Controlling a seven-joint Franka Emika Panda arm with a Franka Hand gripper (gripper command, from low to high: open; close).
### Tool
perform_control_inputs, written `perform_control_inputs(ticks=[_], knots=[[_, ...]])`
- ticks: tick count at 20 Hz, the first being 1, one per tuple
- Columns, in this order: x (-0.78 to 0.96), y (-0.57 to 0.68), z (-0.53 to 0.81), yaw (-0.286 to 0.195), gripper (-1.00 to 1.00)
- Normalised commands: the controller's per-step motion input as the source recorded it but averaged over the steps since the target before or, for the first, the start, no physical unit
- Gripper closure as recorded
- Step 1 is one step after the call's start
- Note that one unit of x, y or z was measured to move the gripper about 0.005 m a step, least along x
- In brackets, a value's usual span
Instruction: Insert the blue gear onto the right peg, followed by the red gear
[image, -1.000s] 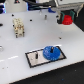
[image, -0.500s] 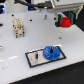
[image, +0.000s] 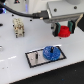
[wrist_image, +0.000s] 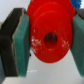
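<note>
Beige block (image: 18, 27): stands on the white worktop (image: 15, 60), exterior view's left. Plate (image: 32, 57): grey, black-bordered, near centre. Blue gear (image: 52, 52): lies on the plate's right part (peg visible through its centre). Red gear (image: 64, 32): clamped between the end effector's (image: 63, 31) teal pads (wrist_image: 21, 42), held above the worktop, just beyond the plate's right part; centre hole visible in wrist view.

Glossy red plastic gear (wrist_image: 49, 39) between matt teal rubbery pads (wrist_image: 22, 45); blue gear (image: 52, 52) shiny plastic.
</note>
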Motion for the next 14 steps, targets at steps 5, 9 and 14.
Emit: perform_control_inputs(ticks=[5, 9, 14], knots=[[0.54, -0.24, 0.01, 0.000, 1.00], [0.35, -0.21, -0.02, 0.000, 1.00], [0.17, -0.18, -0.08, 0.000, 1.00]])
